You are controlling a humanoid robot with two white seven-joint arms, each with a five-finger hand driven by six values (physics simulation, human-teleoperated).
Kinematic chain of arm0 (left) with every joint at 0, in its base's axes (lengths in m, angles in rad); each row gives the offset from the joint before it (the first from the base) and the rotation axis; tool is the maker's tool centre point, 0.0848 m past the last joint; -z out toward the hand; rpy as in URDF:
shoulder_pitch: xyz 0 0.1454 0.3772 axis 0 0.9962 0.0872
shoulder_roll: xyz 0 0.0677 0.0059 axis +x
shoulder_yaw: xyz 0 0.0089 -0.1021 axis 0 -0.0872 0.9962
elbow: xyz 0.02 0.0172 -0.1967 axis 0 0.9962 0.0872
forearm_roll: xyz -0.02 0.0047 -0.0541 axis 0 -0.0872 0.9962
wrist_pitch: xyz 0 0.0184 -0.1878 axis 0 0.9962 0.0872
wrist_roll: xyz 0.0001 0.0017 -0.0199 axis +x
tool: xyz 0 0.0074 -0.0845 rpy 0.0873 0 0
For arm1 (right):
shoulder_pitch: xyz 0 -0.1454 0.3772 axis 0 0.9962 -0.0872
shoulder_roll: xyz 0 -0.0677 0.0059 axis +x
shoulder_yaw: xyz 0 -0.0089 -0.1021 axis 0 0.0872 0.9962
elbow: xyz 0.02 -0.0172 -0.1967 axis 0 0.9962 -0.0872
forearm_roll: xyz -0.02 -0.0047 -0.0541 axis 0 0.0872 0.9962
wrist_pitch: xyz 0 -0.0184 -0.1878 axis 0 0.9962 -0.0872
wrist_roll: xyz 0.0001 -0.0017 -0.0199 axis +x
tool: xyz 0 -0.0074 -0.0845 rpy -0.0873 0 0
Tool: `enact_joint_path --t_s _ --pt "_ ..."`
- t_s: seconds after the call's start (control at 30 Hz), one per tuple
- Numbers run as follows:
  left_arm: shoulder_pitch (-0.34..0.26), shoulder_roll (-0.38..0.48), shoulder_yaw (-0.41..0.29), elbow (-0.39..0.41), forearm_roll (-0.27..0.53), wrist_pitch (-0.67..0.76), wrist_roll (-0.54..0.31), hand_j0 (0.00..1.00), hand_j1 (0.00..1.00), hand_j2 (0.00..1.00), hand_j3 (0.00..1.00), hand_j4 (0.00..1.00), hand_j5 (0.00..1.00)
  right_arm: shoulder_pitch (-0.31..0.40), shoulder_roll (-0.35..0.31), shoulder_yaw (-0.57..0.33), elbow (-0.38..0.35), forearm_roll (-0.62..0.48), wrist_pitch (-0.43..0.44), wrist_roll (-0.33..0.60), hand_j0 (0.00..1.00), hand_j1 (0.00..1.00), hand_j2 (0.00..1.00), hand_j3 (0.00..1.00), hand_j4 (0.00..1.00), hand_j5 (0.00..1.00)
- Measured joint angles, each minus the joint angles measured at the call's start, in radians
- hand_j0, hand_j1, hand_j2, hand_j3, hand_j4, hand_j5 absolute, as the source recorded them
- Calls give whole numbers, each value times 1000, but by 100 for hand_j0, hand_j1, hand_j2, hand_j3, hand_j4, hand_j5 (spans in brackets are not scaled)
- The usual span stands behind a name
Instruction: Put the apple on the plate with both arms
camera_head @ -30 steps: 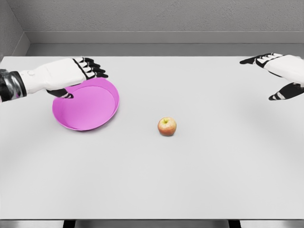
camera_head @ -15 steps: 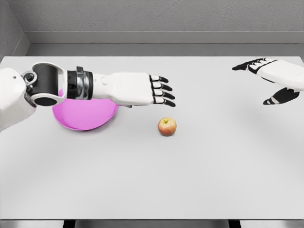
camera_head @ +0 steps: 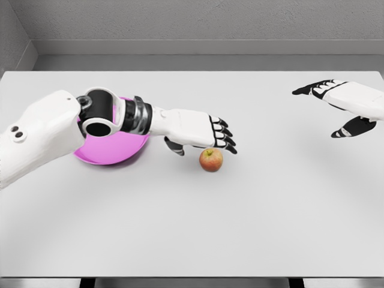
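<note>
A red-yellow apple (camera_head: pixel 210 160) sits on the white table (camera_head: pixel 240 216) near its middle. My left hand (camera_head: pixel 204 139) hovers just above and left of the apple, fingers spread and holding nothing; its thumb hangs down on the left. The pink plate (camera_head: pixel 114 153) lies to the left, mostly hidden behind my left forearm and elbow. My right hand (camera_head: pixel 336 108) floats at the far right of the table, open, fingers pointing left, well away from the apple.
A grey wall (camera_head: pixel 192 24) runs behind the table's far edge. The table's front edge (camera_head: pixel 192 277) shows along the bottom of the view.
My left arm has reached further right and lower, from over the plate to just above the apple. The right hand has drifted slightly left and down.
</note>
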Motion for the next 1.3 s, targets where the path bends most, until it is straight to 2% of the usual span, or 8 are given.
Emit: enact_joint_path --t_s 0.37,0.67,0.8,1.2,1.3 --pt "-3 -70 -48 92 -29 0 -2 100 100 100 100 100 100 6 2 -3 0 1 -2 0 100 100 100 100 100 100" --pt "-3 -84 -78 101 -42 0 -2 100 100 100 100 100 100 6 3 -4 -1 2 -2 0 100 100 100 100 100 100" --pt "-5 -83 -80 101 -50 0 -1 92 92 92 92 92 92 6 3 -4 -1 2 -2 0 100 100 100 100 100 100" --pt "-3 -88 -86 102 -100 0 -2 91 91 91 91 91 91 8 3 -3 -1 2 -2 0 100 100 100 100 100 100" --pt "-5 -89 -89 102 -115 0 -3 85 85 85 85 85 85 8 3 -3 -1 2 -2 0 100 100 100 100 100 100"
